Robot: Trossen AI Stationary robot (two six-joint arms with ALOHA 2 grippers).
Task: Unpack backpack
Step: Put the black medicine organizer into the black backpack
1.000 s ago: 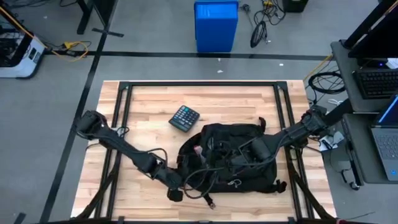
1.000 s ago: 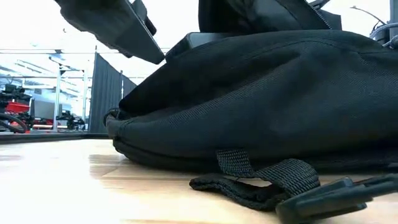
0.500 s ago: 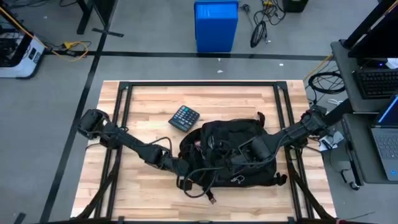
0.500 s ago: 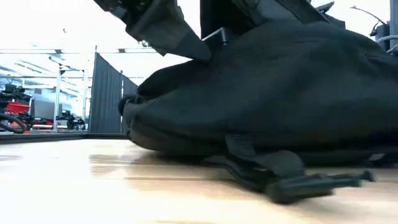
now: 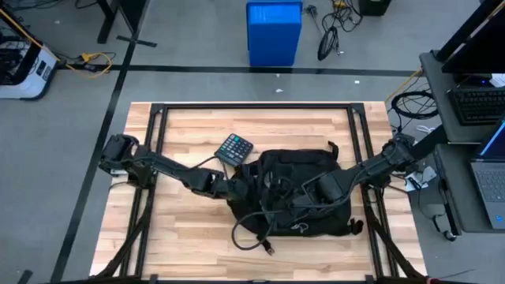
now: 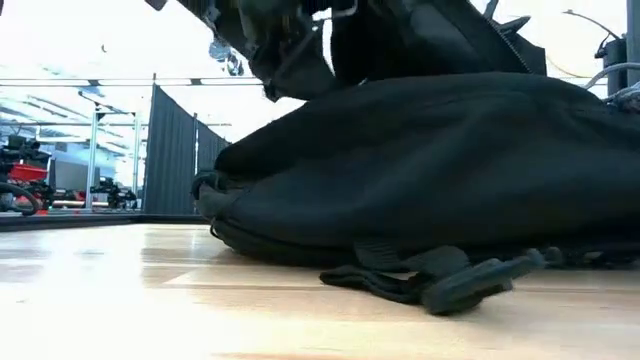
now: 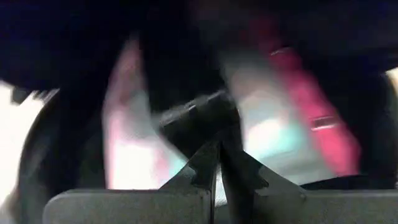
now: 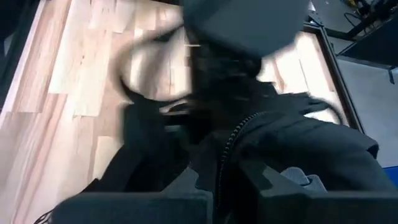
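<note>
The black backpack (image 5: 304, 197) lies flat on the wooden table, its bottom side on the boards (image 6: 430, 190). My right gripper (image 5: 290, 197) is over its middle, shut on the backpack's zippered opening edge (image 8: 233, 140). My left gripper (image 5: 237, 189) is at the backpack's left side, shut (image 7: 217, 158) and pointing into the opening. Pink and red things (image 7: 298, 106) show blurred inside. A dark bar-like piece (image 7: 199, 115) lies right at the left fingertips. A loose strap with a buckle (image 6: 470, 285) trails on the table at the near side. My left gripper is shut with its tips at a dark piece inside the opening; I cannot tell whether it touches it. My right gripper pinches the backpack's opening edge along the zipper (image 8: 227, 149) between its two fingers, coming from the table's right side. The held edge stands raised (image 6: 440, 40) while the rest of the backpack lies on the table.
A black calculator (image 5: 234, 149) lies on the table just beyond the backpack's far left corner. Bare boards (image 5: 181, 229) stretch to the left of the backpack and along the near edge. A metal frame (image 5: 252, 106) borders the table.
My left gripper has gone from the table's near edge toward the far edge, up to the backpack's left side and into its opening. The backpack has slid a little toward the far edge, and its strap with the buckle has shifted along the table.
</note>
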